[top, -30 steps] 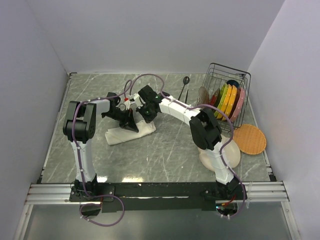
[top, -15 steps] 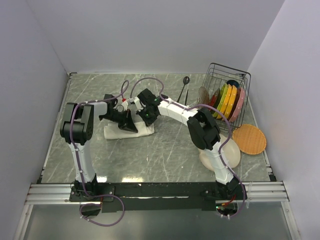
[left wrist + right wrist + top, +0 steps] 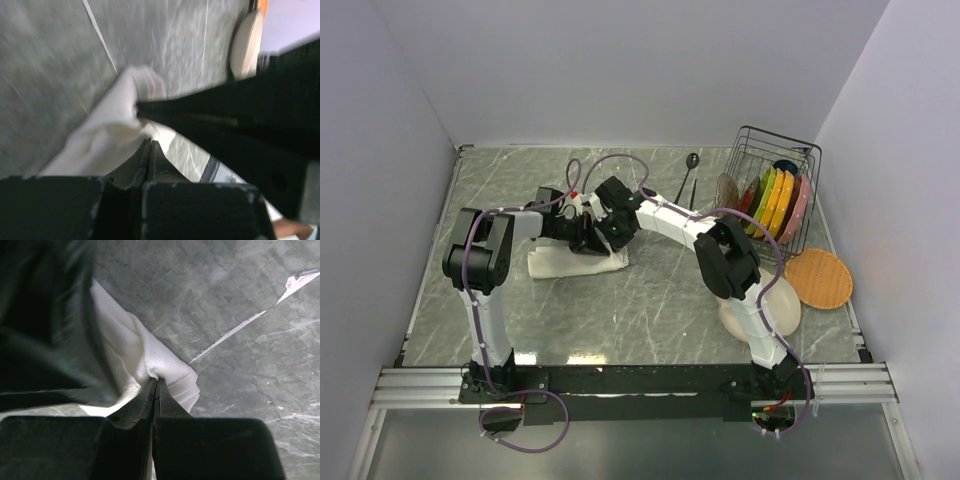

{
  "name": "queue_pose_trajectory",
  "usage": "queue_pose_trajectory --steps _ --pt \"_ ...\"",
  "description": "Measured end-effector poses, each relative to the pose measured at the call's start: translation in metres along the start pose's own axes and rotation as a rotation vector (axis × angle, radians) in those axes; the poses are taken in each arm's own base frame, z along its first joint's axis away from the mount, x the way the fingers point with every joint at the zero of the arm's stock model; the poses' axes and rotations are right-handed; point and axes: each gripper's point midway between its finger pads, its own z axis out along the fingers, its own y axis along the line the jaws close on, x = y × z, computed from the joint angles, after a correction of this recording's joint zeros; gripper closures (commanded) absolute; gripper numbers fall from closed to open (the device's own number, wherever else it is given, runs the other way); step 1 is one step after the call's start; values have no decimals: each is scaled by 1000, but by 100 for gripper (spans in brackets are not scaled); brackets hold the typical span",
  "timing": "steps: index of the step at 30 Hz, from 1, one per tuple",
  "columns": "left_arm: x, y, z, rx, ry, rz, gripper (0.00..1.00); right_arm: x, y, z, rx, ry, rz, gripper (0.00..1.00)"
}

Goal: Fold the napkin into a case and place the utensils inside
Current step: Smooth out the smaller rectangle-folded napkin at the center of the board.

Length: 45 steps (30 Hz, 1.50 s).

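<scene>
The napkin [image 3: 560, 265] lies long axis left-right (a bunched strip), left tool [image 3: 150, 144] empty above it and right tool [image 3: 155, 383] pinching it.

One camera looks down from high behind; both wrist cameras closely face the napkin [image 3: 150, 352].

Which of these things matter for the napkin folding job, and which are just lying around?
Job: napkin, utensils.
Lying about: dish rack, coloured plates, orange round mat, beige plate.
</scene>
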Motion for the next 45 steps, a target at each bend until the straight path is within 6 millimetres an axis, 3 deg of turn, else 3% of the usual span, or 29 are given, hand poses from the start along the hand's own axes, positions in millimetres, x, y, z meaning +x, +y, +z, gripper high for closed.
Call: queue_pose_trajectory --steps 4,7,22,34,45 --pt "-10 7 8 -2 -39 -37 99 -1 -2 -1 1 -2 19 100" --pt "-7 16 14 -3 -44 -87 99 -1 -4 -2 -7 -1 48 100" --pt "-8 19 18 32 -64 -242 99 -6 3 -12 -133 -11 257 100" --pt "-10 19 20 15 -23 -413 99 5 8 -5 -137 12 258 100" --pt "-12 16 17 -22 -59 -355 97 8 1 1 -133 28 323 100"
